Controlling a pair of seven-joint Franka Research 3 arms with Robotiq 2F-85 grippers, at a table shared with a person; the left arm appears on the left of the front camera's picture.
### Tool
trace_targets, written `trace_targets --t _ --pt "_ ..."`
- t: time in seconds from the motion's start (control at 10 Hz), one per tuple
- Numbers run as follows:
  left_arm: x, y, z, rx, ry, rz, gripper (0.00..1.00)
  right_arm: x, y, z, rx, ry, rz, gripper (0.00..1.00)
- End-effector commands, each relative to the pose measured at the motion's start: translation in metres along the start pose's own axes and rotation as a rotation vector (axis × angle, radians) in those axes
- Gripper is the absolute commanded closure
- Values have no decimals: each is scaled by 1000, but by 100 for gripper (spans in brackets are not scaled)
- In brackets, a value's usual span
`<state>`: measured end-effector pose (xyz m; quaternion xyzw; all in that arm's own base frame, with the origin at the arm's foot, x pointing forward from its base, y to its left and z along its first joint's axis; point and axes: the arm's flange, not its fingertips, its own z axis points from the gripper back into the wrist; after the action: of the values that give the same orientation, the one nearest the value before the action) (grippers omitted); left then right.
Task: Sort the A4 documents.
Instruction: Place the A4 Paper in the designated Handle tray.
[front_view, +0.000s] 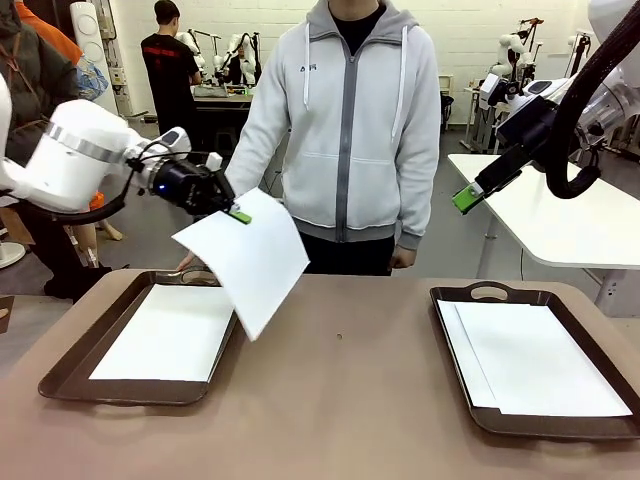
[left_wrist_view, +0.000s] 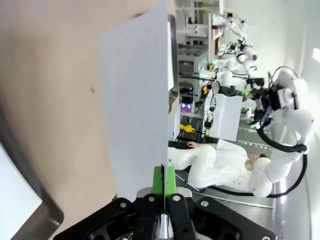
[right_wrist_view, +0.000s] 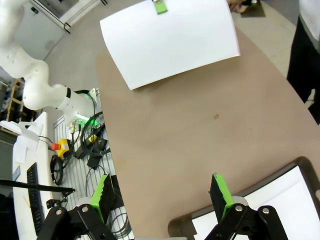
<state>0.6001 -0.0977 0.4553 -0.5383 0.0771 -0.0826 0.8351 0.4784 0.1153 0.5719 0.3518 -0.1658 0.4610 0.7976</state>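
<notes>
My left gripper (front_view: 238, 213) is shut on the top edge of a white A4 sheet (front_view: 247, 259), which hangs tilted in the air above the right rim of the left tray (front_view: 60, 375). In the left wrist view the green pads (left_wrist_view: 164, 181) pinch that sheet (left_wrist_view: 135, 100) edge-on. Another A4 sheet (front_view: 165, 332) lies flat in the left tray. More sheets (front_view: 535, 357) lie in the right tray (front_view: 455, 296). My right gripper (front_view: 467, 197) hangs open high above the right tray, holding nothing; its green fingers (right_wrist_view: 221, 192) frame bare table. The held sheet (right_wrist_view: 170, 37) shows far off there.
A person in a grey hoodie (front_view: 350, 120) stands at the far side, one hand (front_view: 186, 264) near the left tray's far rim. A white table (front_view: 560, 215) stands at the back right. The brown tabletop (front_view: 340, 400) lies bare between the trays.
</notes>
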Motion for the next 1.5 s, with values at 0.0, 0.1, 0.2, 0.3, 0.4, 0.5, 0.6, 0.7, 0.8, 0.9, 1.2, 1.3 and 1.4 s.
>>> trace_targets --t 0.0,0.1,0.2,0.3,0.4,0.5,0.6,0.7,0.8,0.9,1.2,1.3,1.4 --pt "-33 17 10 7 -26 36 99 1 -1 -1 -5 -3 13 0" --pt "-46 29 14 6 -57 65 99 1 -1 -1 -5 -3 13 0" --pt "-57 41 17 6 -88 80 99 1 -1 -1 -5 -3 13 0" --pt "-65 57 21 -3 -132 93 99 1 -1 -1 -5 -3 13 0" --pt "-69 73 23 3 -179 125 99 1 -1 -1 -5 -3 13 0" --pt "-74 87 22 -2 -227 132 99 1 -1 -1 -5 -3 13 0" --pt "-81 98 22 34 -261 136 99 1 -1 -1 -5 -3 13 0" --pt "-87 104 26 99 -262 118 99 1 -1 -1 -5 -3 13 0" --pt "-90 104 33 198 -253 136 99 1 -1 -1 -5 -3 13 0" --pt "-91 102 40 281 -249 162 99 1 -1 -1 -5 -3 13 0" --pt "-84 111 57 423 -206 229 99 1 -1 -1 -5 -3 13 0" --pt "-78 112 62 473 -213 241 99 1 -1 -1 -5 -3 13 0" --pt "-72 117 63 499 -215 252 99 1 -1 -1 -5 -3 13 0"
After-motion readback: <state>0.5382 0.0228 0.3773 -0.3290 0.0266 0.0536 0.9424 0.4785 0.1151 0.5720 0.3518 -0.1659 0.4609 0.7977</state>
